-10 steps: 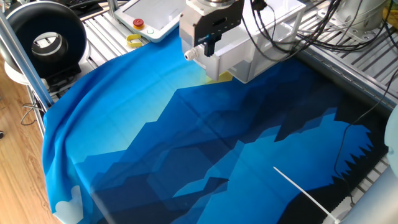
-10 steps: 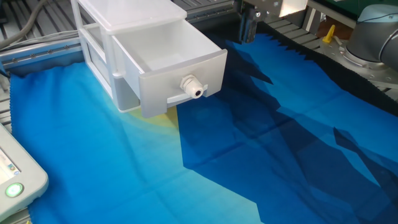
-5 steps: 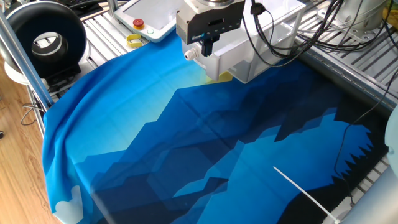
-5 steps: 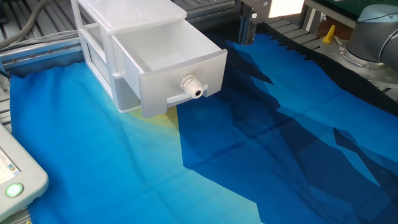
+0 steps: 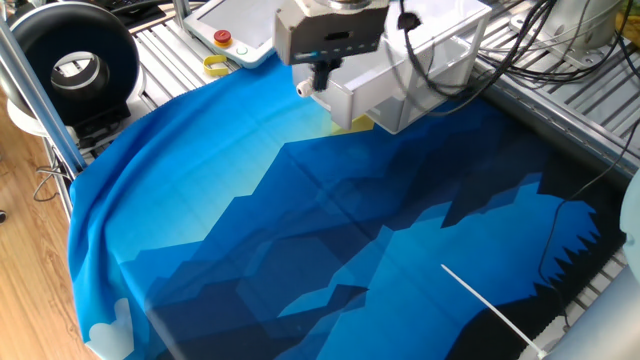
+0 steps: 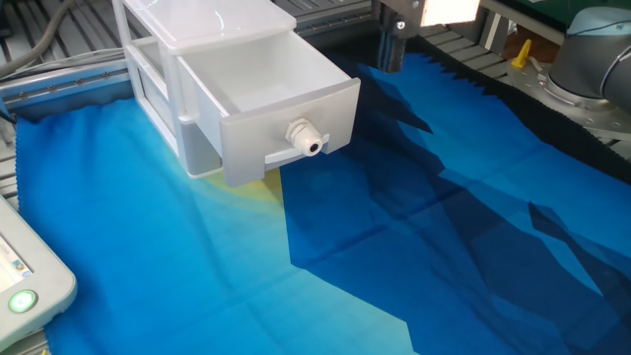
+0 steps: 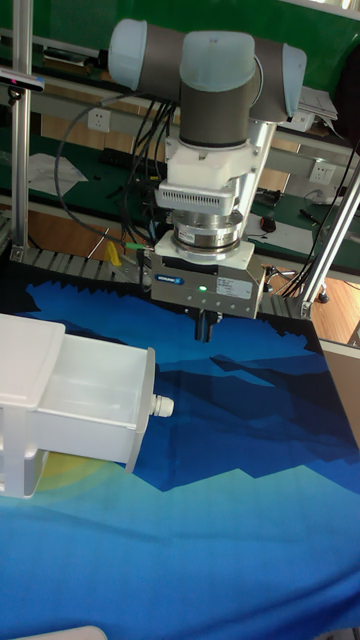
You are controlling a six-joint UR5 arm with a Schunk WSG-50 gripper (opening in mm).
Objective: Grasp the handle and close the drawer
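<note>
I have the gripper (image 7: 205,328) hanging above the blue cloth (image 6: 414,247), its fingers pressed close together and holding nothing. Below it and off to one side the drawer (image 7: 85,404) stands pulled out of its cabinet (image 6: 202,25), the handle (image 7: 162,405) facing the gripper, well apart.

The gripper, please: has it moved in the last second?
Yes. The gripper has shifted left in one fixed view, measured against the unmoved knob.
</note>
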